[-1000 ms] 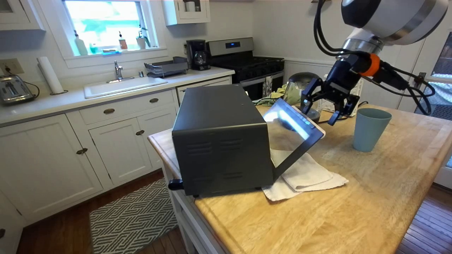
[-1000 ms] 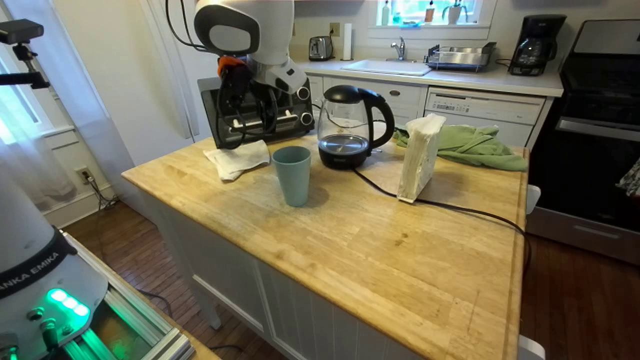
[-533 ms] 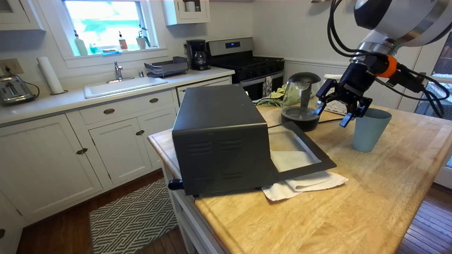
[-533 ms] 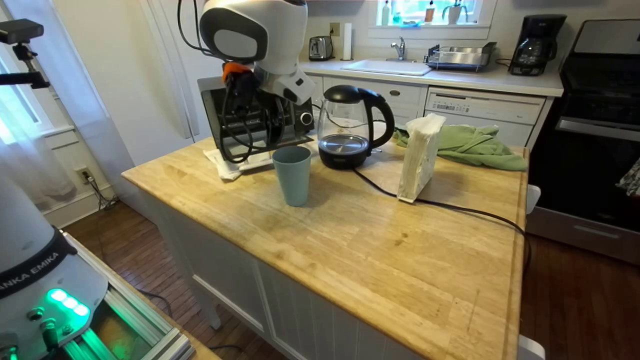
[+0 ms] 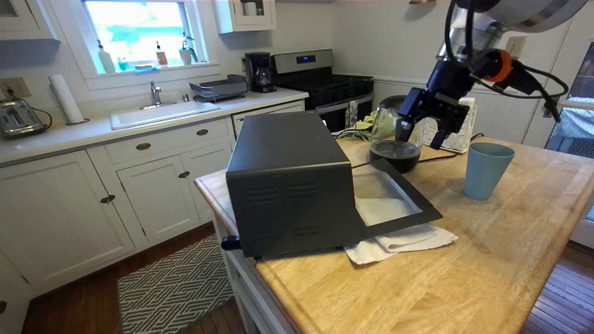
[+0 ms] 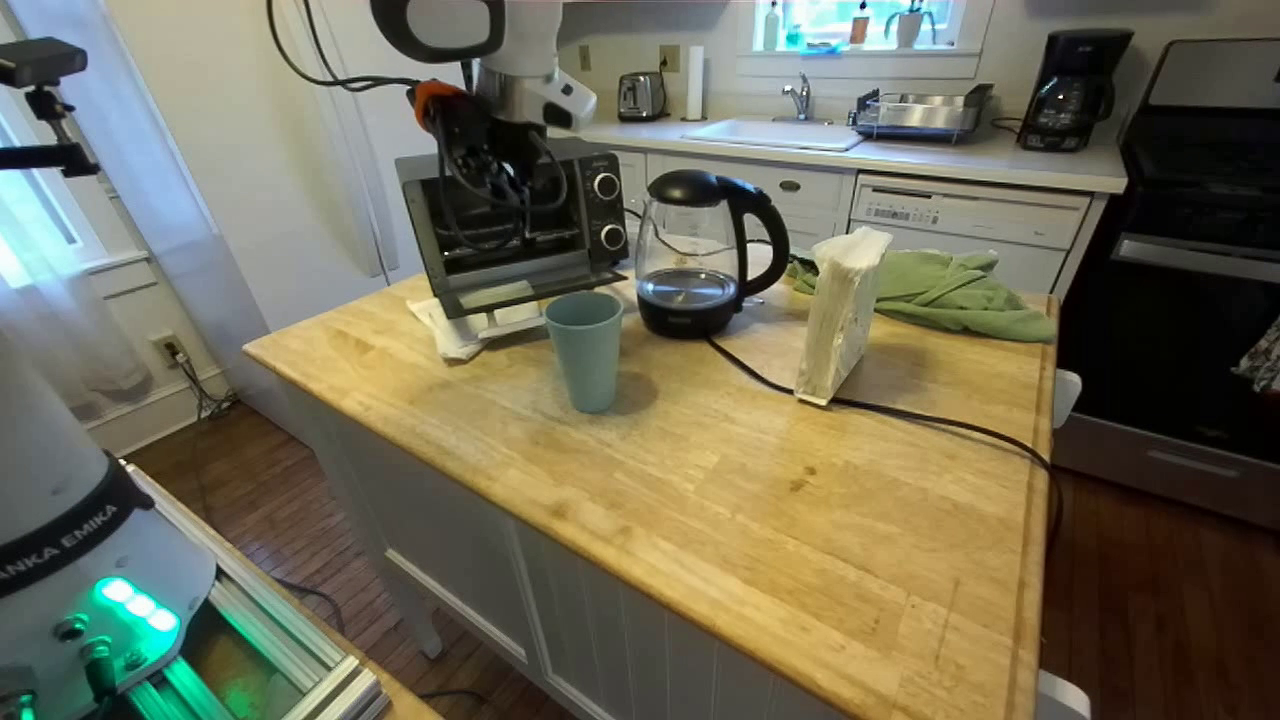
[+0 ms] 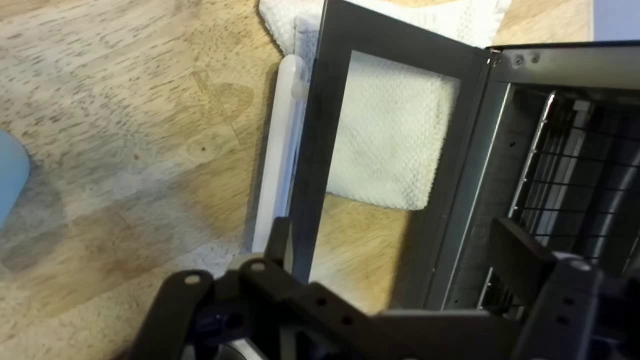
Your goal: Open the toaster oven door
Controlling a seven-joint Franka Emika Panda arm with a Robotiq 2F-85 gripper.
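Observation:
The toaster oven (image 5: 292, 204) is a dark grey box at the table's end; it also shows in an exterior view (image 6: 607, 215). Its door (image 5: 403, 223) is swung down, close to flat, over a white cloth; it also shows in an exterior view (image 6: 520, 292). In the wrist view the door (image 7: 325, 100) shows its glass centre and pale bar handle (image 7: 275, 145), and the rack inside the oven is visible. My gripper (image 5: 420, 138) is above the door's outer end, apart from it. In the wrist view the gripper (image 7: 397, 242) has its fingers wide apart with nothing between them.
A blue-green cup (image 5: 487, 171) stands right of the door. A glass kettle (image 6: 690, 250) stands close by the oven and door. A napkin holder (image 6: 845, 315), a black cord and a green cloth (image 6: 940, 295) lie further along. The white cloth (image 5: 413, 243) is under the door.
The door has dropped from half open to nearly flat. My gripper first moved away from the door towards the cup, then rose and came back above the door's outer end.

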